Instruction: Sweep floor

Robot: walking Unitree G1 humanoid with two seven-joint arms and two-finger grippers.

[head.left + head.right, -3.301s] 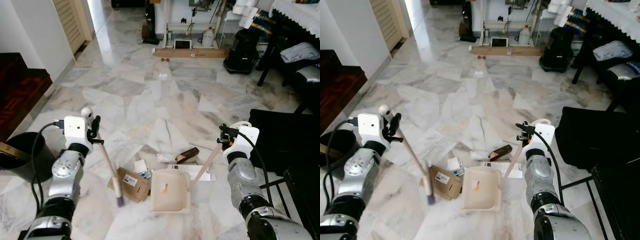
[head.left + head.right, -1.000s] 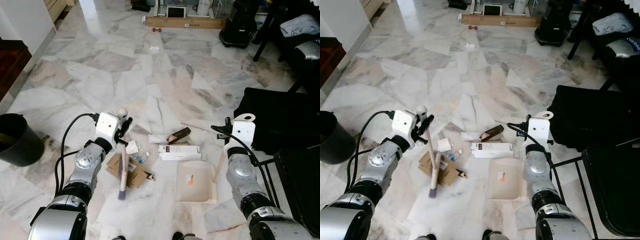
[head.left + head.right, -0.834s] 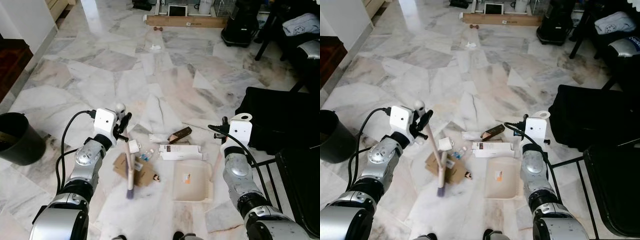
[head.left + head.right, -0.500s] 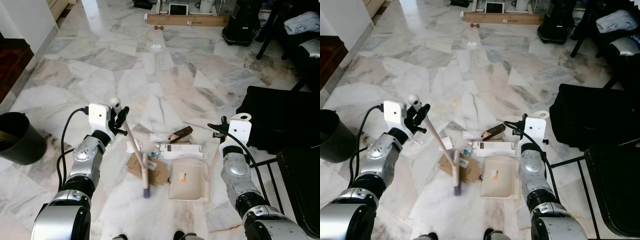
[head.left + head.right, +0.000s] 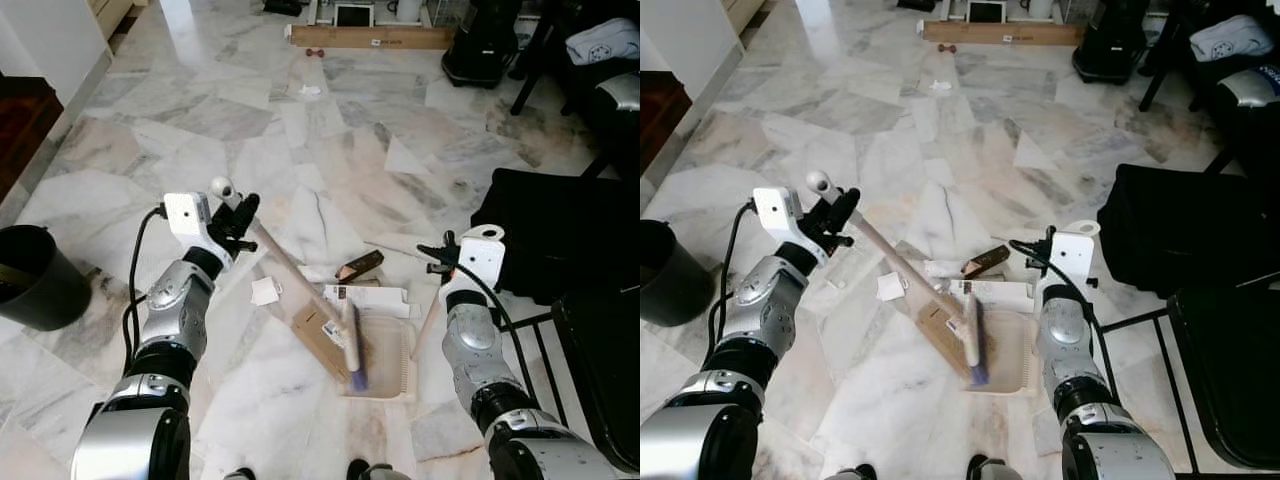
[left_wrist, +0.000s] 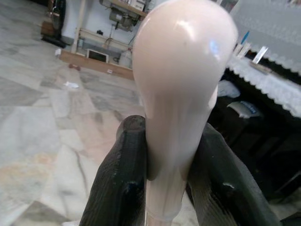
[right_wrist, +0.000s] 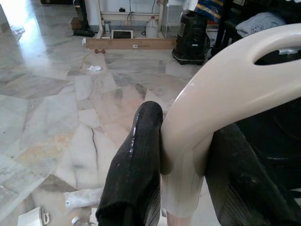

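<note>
Floor [image 5: 330,150]: pale veined marble laid in irregular slabs, glossy, running well beyond the broom toward a far wall with a long low board [image 5: 370,38].

Black bag [image 5: 560,235]: on the floor, beyond the dustpan handle on the robot's right.

Black bin [image 5: 35,275]: well apart from the broom, on the robot's left.

Broom [image 5: 300,290]: pale handle clenched at its rounded top by the left gripper [image 6: 164,165], fingers closed around it. Shaft slants down to the right; the bristle head [image 5: 356,362] lies over the dustpan.

Dustpan [image 5: 395,350]: beige, flat on the floor under the broom head. Its upright handle is clamped by the right gripper [image 7: 181,155].

Cardboard box [image 5: 322,335]: flattened, touching the broom head, at the dustpan's lip.

White carton [image 5: 365,298], brown packet [image 5: 358,266], white scrap [image 5: 265,291]: just beyond and beside the broom shaft, outside the pan.

Progress, judged: partway. One piece is at the pan; several bits near it remain, plus small litter [image 5: 309,90] far off.
</note>
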